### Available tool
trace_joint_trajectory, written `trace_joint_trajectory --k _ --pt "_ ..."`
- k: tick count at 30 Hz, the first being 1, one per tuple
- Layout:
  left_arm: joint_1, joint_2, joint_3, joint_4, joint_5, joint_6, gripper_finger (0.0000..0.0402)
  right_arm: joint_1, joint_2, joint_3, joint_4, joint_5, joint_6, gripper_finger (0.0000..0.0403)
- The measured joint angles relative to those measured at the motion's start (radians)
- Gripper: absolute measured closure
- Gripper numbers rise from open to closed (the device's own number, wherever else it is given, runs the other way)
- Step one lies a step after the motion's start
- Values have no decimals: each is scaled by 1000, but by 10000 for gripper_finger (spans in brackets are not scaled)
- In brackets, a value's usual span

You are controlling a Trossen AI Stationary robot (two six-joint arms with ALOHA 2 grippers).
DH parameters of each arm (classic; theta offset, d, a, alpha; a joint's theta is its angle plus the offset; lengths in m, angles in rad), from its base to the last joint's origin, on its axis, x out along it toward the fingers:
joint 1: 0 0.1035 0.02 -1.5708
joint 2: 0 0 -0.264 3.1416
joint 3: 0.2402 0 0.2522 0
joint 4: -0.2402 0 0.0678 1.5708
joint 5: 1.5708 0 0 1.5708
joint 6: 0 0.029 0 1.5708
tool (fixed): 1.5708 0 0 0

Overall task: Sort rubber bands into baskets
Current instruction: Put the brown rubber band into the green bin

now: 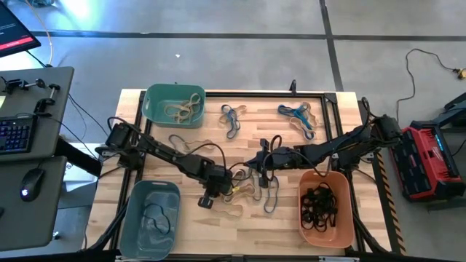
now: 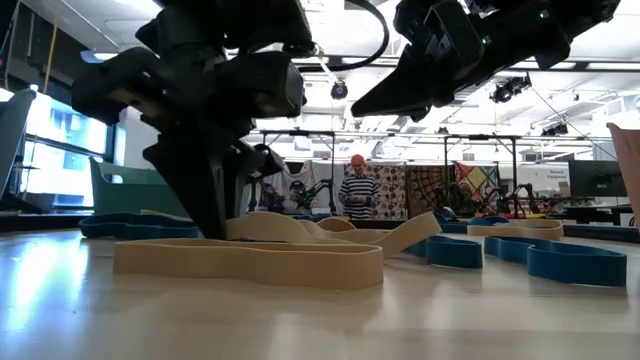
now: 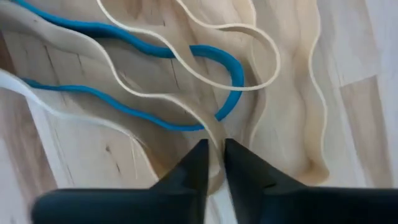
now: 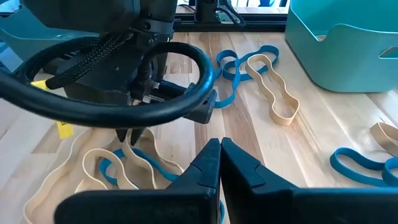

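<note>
Tabletop [image 3: 348,106]: left gripper [image 3: 214,163] hides pinched tan band [image 3: 214,134].

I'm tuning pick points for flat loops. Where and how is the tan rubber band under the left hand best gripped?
Judging by its pose, pinch the tan rubber band from straight above at one thin strand, where a bend lifts it off the table. The left hand straddles such a strand now, beside the blue rubber band; take the tan strand alone.

Left pincer [image 3: 214,163] reaches down mid-table, fingers nearly together; right pincer [image 4: 219,163] hovers beside it, closed
</note>
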Motion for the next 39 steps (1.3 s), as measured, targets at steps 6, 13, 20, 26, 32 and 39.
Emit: trace_joint_trajectory --k 6,13,20,26,32,39 --pt "8 -69 0 -35 -75 49 396 0 0 0 -3 0 3 403" --pt "90 -251 0 -132 -161 32 400 0 0 0 -3 0 1 403" --pt "203 -436 0 -218 -334 10 401 0 0 0 -3 0 1 403" --pt "321 -558 0 -306 -397 9 401 0 0 0 -3 0 0 403" --pt "438 -653 0 -418 -479 9 401 -1 0 0 -8 0 -1 403" --pt "581 -714 0 -529 -547 19 401 -1 0 0 -7 0 -24 403"
